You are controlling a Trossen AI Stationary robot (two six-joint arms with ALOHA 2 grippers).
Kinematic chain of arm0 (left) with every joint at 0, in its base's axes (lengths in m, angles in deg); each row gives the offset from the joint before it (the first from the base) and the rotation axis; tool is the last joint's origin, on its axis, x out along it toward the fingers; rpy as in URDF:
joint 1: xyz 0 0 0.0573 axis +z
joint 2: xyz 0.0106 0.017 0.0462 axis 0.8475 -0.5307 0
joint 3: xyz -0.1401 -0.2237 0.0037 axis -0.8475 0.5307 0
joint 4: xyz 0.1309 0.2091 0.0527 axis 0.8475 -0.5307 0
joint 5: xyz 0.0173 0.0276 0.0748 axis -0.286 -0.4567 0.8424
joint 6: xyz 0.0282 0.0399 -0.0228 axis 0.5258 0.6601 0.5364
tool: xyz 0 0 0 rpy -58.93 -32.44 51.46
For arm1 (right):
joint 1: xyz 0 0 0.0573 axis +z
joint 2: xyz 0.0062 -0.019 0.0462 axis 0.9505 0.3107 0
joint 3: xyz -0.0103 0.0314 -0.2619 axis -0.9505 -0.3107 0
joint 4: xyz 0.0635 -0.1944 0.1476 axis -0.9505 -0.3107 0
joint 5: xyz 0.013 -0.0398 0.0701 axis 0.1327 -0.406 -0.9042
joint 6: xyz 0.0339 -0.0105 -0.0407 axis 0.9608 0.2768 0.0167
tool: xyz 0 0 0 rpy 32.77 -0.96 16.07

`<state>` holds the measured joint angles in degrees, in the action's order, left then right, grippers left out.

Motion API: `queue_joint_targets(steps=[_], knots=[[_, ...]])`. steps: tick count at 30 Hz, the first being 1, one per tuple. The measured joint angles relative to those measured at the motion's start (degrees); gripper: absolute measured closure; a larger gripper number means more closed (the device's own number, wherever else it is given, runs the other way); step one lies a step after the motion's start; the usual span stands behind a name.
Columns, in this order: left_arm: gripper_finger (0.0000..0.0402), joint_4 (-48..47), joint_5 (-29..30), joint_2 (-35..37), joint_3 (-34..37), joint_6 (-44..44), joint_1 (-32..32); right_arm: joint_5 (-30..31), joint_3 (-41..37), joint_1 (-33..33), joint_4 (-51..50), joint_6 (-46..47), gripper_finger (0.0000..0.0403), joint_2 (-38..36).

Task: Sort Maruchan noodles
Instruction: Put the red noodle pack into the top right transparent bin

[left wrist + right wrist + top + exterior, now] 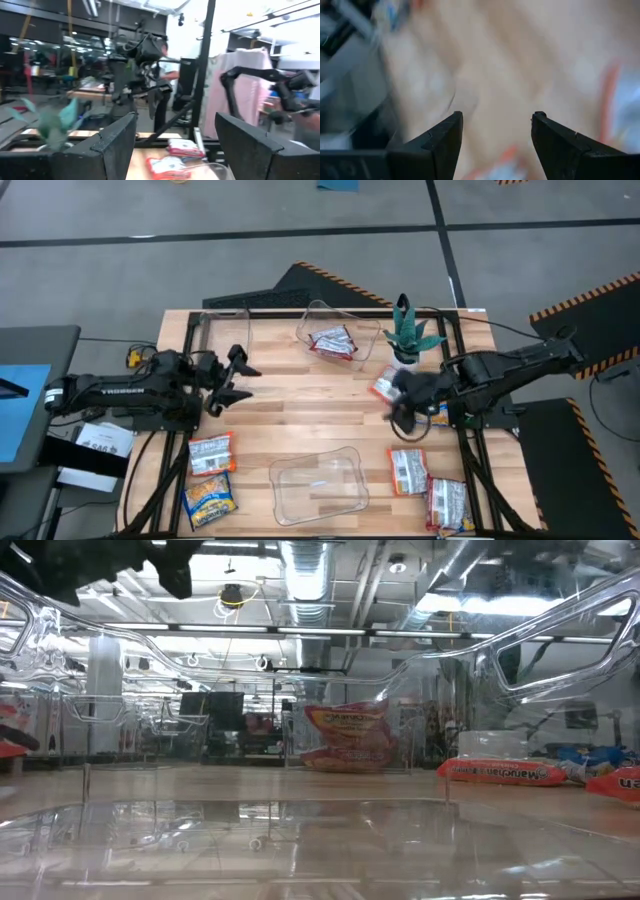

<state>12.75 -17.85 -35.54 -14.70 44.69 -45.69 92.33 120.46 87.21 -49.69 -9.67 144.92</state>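
Note:
Maruchan noodle packets lie flat about the wooden table. A red one (333, 342) lies in the clear bin (345, 320) at the far middle. An orange-and-white one (212, 452) and a yellow-and-blue one (210, 500) lie near left. Two red ones (408, 470) (448, 505) lie near right. One red-and-white packet (384, 385) and one yellow-and-blue packet (437, 416) lie beside my right gripper (393, 402), which hovers open with nothing between its fingers (495, 140). My left gripper (245, 375) is open over the table's left side, pointing toward the right, with nothing in it (175, 145).
A second clear bin (318, 485) stands at the near middle and a third (215, 328) at the far left corner. A small green potted plant (410, 332) stands far right, close to my right arm. Bare wood lies between the two grippers.

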Motion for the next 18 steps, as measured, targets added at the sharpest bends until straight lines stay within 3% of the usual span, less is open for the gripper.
queue_joint_targets(steps=[9, 14, 18], knots=[[0.0145, -1.5, -0.3, -0.2, 0.0, -1.2, -5.8, -14.9, 0.0, 21.0, -14.0, 43.1, 0.0148, 6.0], [0.0145, -0.9, 2.5, -0.4, 0.0, -1.0, -9.0, -15.2, 0.0, 29.1, -14.0, 54.1, 0.0148, 12.1], [0.0145, -0.9, 7.3, -0.4, 0.0, 0.6, -10.6, -15.4, 0.0, 31.4, -13.0, 56.4, 0.0148, 17.4]])
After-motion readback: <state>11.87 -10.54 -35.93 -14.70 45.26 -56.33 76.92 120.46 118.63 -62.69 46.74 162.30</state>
